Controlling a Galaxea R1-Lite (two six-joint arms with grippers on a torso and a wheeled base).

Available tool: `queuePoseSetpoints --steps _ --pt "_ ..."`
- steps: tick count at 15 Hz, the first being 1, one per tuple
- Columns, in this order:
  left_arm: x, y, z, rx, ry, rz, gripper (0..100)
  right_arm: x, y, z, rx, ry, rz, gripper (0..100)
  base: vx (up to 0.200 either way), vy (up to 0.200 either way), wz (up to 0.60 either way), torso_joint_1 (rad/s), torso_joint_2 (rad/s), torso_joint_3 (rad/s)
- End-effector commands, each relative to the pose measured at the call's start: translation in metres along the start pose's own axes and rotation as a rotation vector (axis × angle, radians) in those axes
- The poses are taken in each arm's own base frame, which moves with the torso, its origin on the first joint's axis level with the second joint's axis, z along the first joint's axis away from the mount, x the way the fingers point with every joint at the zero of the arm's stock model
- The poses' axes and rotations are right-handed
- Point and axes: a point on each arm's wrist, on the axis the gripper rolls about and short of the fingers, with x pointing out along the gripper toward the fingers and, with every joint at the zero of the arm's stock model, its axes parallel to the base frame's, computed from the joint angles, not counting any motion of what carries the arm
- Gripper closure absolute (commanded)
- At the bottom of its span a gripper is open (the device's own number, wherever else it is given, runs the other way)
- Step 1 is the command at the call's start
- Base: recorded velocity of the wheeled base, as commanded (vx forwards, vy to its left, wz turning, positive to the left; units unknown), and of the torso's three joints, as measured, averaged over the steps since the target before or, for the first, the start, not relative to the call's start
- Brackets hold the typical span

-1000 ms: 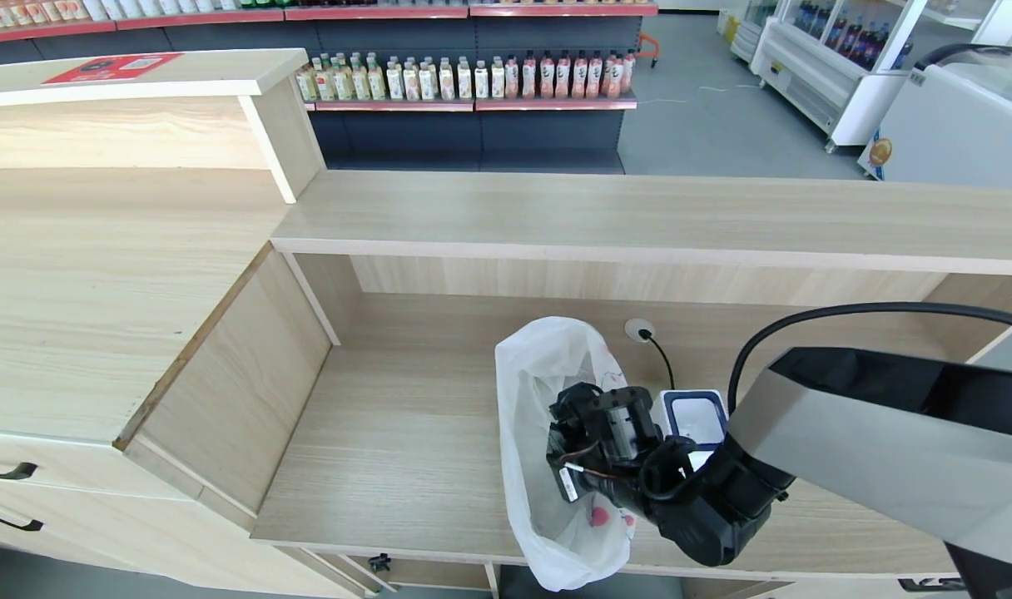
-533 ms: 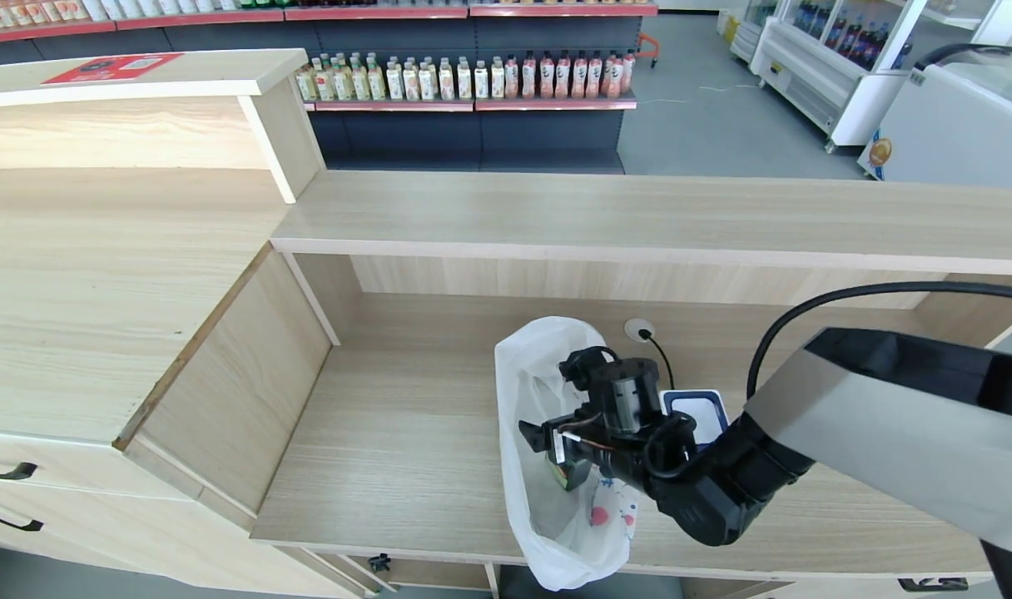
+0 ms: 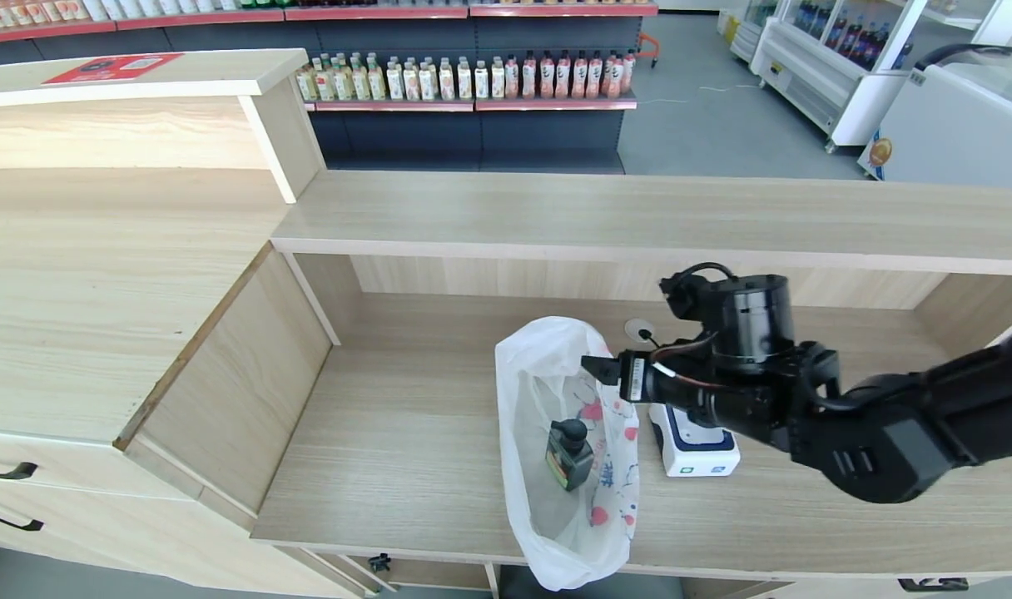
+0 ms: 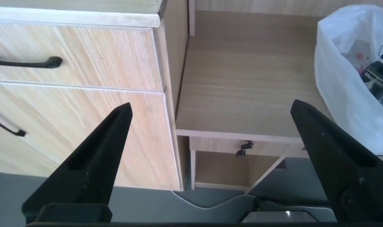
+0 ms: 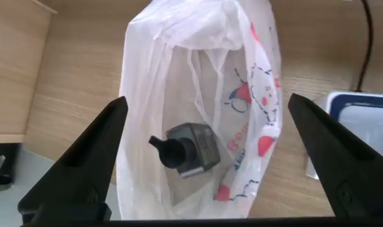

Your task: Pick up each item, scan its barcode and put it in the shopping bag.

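Pump bottle (image 3: pixel 568 453) stands inside shopping bag (image 3: pixel 523 366); bagging step looks done. Right gripper (image 3: pixel 597 368) spread wide, empty, above bag. Left gripper (image 4: pixel 211 106) spread, empty. Next: locate another item.

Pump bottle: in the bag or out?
In. The pump bottle sits inside the shopping bag; the right gripper is open above it, holding nothing.

right gripper (image 3: pixel 597 368): has risen out of the shopping bag (image 3: pixel 527 391); now above the bag's rim, jaws apart and empty.
pump bottle (image 3: pixel 568 453): let go; now stands free inside the shopping bag.
scanner (image 3: pixel 693 445): beside the shopping bag, its front uncovered as the arm lifted.
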Motion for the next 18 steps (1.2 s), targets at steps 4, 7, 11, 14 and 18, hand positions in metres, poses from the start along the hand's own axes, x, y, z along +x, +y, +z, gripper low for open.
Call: queuePoseSetpoints --steps 4,7,11,14,18 --pt "0.000 0.000 0.000 0.000 0.000 0.000 0 -0.105 -0.068 0.001 0.078 -0.028 -0.178 0 0.000 -0.150 0.00 0.001 0.00 0.003" --pt "0.000 0.000 0.000 -0.001 0.000 0.000 0 -0.112 -0.074 -0.011 0.086 0.002 -0.201 0 0.000 -0.200 0.00 -0.009 0.00 0.007" --pt "0.000 0.000 0.000 -0.001 0.000 0.000 0 -0.113 -0.075 -0.019 0.084 0.028 -0.205 0 0.000 -0.200 0.00 0.007 0.00 0.001" --pt "0.000 0.000 0.000 0.002 0.000 0.002 0 -0.114 -0.075 -0.020 0.082 0.031 -0.207 0 0.000 -0.200 0.00 0.006 0.00 0.002" --pt "0.000 0.000 0.000 0.000 0.000 0.002 0 -0.115 -0.075 -0.024 0.079 0.043 -0.204 0 0.000 -0.200 0.00 0.002 0.00 -0.002"
